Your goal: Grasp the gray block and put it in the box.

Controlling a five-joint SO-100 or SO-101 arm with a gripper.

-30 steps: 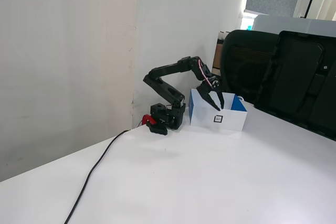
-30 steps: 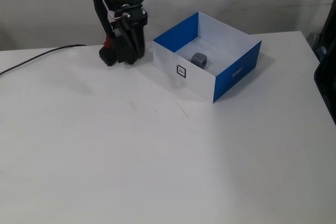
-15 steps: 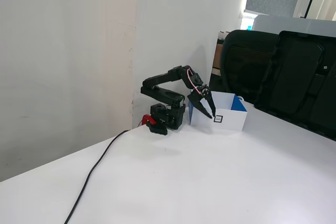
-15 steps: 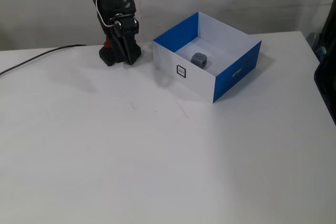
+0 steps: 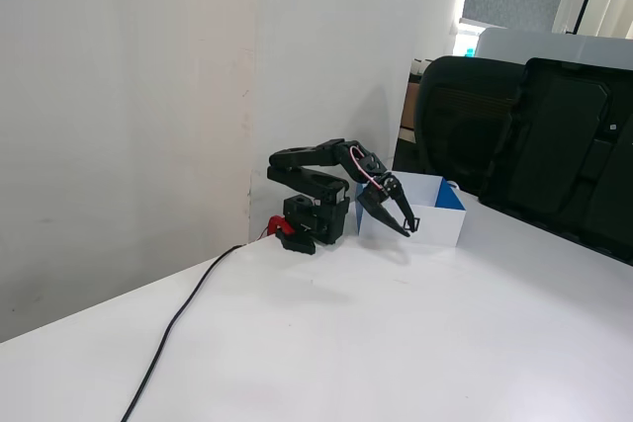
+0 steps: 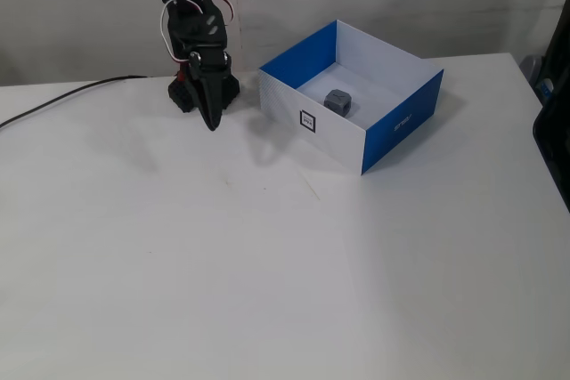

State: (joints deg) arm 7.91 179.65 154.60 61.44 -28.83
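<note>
From my remote station, the gray block (image 6: 338, 101) shows only in the fixed view from the front, where it sits on the floor of the box (image 6: 331, 134), off to the right of the jaws and beyond the near white wall with its square marker (image 6: 307, 120). In the fixed view from the side the box's wall (image 5: 440, 226) hides the block entirely, and the marker cannot be made out behind the gripper.

The gripper (image 5: 410, 230) is small and black against a black arm, so I read its state with some care: in the side view the two fingers run close together to a near-shared tip, and in the front view the gripper (image 6: 212, 124) tapers to a single point. I take the jaws as pressed together with nothing between them.

A black cable (image 6: 62, 100) trails away to the left of the jaws across the white table (image 6: 267, 264), and a red part (image 5: 278, 225) shows at the arm's base (image 5: 316, 221), behind the jaws. In the side view a dark chair (image 5: 465, 130) and a large black case (image 5: 569, 150) stand past the box, cut off at the frame's right edge.

The arm (image 5: 321, 160) is folded low over its base, the wrist angled downward, the fingertips just above the table and short of the box's near wall, outside it.
</note>
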